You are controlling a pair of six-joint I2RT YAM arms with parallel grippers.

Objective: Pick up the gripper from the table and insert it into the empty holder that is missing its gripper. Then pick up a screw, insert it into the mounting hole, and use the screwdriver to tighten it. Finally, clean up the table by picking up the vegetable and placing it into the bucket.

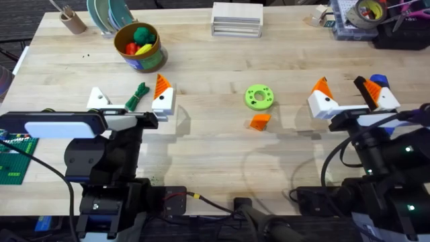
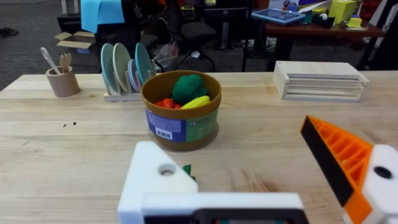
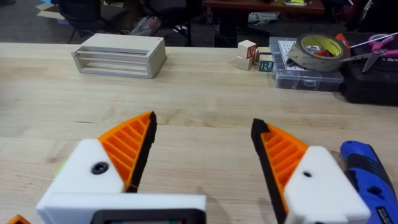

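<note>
The small orange ribbed gripper lies on the table just below a bright-green disc. My left gripper is open. Its left finger is the bare white holder, also seen close up as the holder; its other finger carries an orange tip. The dark-green vegetable lies between these fingers, a sliver of the vegetable showing past the holder. Behind stands the bucket holding toy food. My right gripper is open, the blue screwdriver beside its right finger.
A brown cup and a plate rack stand at the back left. A white slatted box sits at the back centre, a tape roll on a clear case at the back right. A green baseplate lies at the left edge.
</note>
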